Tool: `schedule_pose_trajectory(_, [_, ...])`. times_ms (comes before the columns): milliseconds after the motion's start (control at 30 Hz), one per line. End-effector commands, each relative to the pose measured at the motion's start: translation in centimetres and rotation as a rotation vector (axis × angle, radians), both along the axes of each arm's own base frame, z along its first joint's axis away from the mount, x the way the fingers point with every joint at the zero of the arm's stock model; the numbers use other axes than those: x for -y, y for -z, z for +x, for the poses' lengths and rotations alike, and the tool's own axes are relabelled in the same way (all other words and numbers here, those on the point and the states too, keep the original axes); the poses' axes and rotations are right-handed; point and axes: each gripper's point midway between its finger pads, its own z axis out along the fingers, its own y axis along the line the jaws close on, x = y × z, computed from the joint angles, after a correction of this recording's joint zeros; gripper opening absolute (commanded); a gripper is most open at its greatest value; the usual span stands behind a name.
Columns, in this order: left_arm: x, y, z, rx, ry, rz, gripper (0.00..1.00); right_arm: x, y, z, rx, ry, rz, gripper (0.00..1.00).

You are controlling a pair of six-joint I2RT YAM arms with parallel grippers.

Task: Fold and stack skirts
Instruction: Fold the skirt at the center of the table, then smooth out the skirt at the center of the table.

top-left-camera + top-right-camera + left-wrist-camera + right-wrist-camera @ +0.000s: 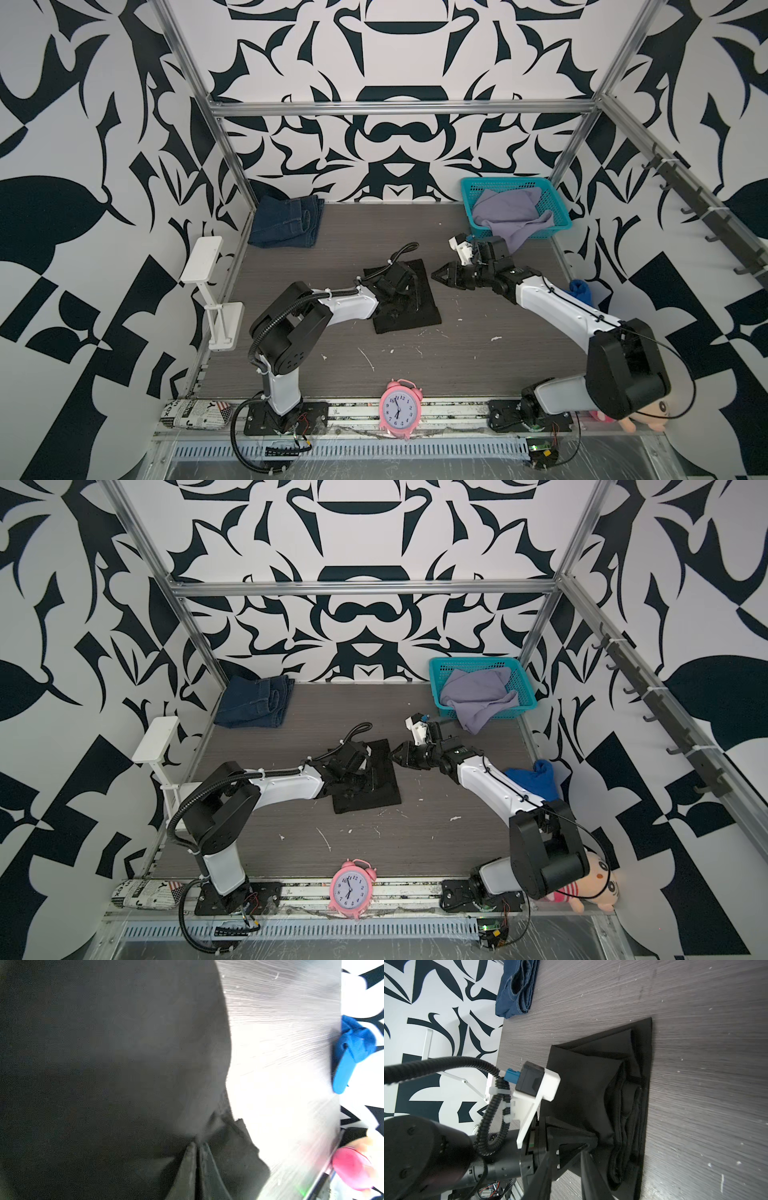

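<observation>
Black skirt (424, 311) is seen at the centre of the table (415, 365), folded into a rough rectangle with layers bunched along one side; folding it is judged to be the step in hand. Left gripper (592, 1140) is clamped on a bunched fold of the black cloth. Right gripper (435, 274) is held just off the skirt's 2 o'clock side, jaws narrow, nothing seen between them; they are not quite closed. The next move is judged to need the pinched layer drawn over and laid flat without the lower layers being dragged, then a carry to the denim skirt (286, 222), folded at 11 o'clock. Teal basket (505, 181) at 1 o'clock is occupied by the lavender skirt (505, 212), unfolded, part spilled over the near rim onto the table.
</observation>
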Motion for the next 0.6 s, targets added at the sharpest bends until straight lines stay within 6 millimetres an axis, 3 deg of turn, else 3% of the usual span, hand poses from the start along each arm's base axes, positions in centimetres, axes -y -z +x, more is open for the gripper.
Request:
schedule_pose_trajectory(0, [0.0,-1.9,0.5,0.059,-0.008,-0.031,0.14,-1.2,-2.8,0.1,0.061,-0.056,0.071,0.28])
schedule_pose_trajectory(233, [-3.8,-10.1,1.8,0.301,-0.076,-0.073,0.33,-2.7,-2.5,-1.8,0.033,-0.153,0.154,0.29])
schedule_pose_trajectory(300, [-5.6,-11.6,2.0,0.365,-0.11,-0.101,0.4,-3.2,-2.1,-2.0,0.019,-0.167,0.165,0.29])
schedule_pose_trajectory(367, [-7.5,-11.2,2.2,0.381,-0.159,-0.114,0.42,-3.8,-1.9,-2.1,0.017,-0.181,0.171,0.29])
schedule_pose_trajectory(433, [-8.6,-10.1,2.0,0.326,-0.192,-0.158,0.33,-5.0,-1.6,-2.4,0.014,-0.21,0.165,0.29])
schedule_pose_trajectory(567, [-8.8,-7.7,0.7,0.255,-0.191,-0.199,0.21,-6.9,0.3,-3.2,-0.019,-0.254,0.127,0.28])
